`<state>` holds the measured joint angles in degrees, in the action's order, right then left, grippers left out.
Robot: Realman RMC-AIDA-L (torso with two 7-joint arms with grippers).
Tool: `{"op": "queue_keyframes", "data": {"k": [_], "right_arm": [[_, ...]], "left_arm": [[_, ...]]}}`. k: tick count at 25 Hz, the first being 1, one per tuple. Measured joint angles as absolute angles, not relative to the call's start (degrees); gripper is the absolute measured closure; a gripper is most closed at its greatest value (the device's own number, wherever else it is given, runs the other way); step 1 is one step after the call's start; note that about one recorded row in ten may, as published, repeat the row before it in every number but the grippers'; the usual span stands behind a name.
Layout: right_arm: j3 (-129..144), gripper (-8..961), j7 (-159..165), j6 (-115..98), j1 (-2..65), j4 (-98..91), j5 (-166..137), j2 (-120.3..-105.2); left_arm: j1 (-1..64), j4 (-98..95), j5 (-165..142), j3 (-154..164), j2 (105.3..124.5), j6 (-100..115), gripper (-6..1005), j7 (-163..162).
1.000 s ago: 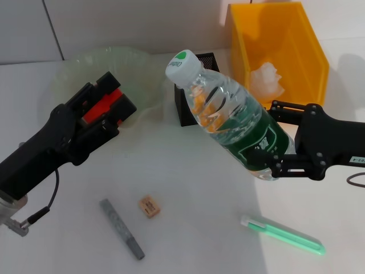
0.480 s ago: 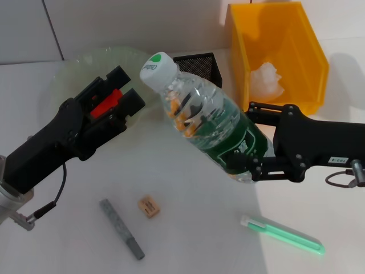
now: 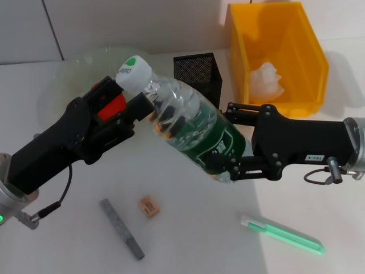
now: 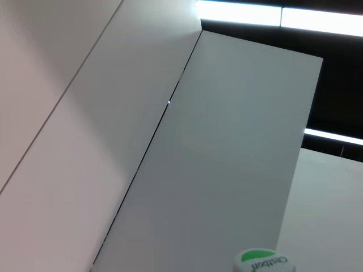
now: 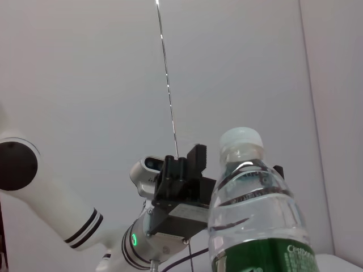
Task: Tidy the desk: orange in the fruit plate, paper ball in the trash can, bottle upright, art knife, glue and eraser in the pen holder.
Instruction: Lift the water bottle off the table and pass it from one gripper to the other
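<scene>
The right gripper (image 3: 236, 154) is clamped around the green-labelled lower body of the bottle (image 3: 188, 134), holding it off the desk, tilted with its cap toward the left gripper (image 3: 120, 105). That one hangs over the near edge of the fruit plate (image 3: 63, 80), its fingers spread on either side of the bottle's neck, and something red-orange lies below them, though I cannot tell if it is the orange.

The risk I see is a clash: the cap is nearly touching the left fingers, and a nudge could twist the smooth bottle in its grip. If it slips, it could drop onto the eraser (image 3: 148, 206) near me or knock the pen holder (image 3: 198, 71) behind it.
</scene>
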<state>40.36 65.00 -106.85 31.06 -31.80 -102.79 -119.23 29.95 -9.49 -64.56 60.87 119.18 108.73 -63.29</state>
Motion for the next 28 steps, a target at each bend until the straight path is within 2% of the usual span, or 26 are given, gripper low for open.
{"op": "queue_keyframes", "data": {"k": [24,28], "right_arm": [[43.07,201,63.46,-105.24,33.52,-28.04,-102.60,-119.44],[43.19,202,63.45,-105.39,33.74,-28.04,-102.56,-119.44]], "left_arm": [[31.44,-9.02,-64.52,60.82,119.18,108.03,249,-62.39],[31.46,-9.00,-64.50,60.86,119.18,108.30,374,-61.84]]}}
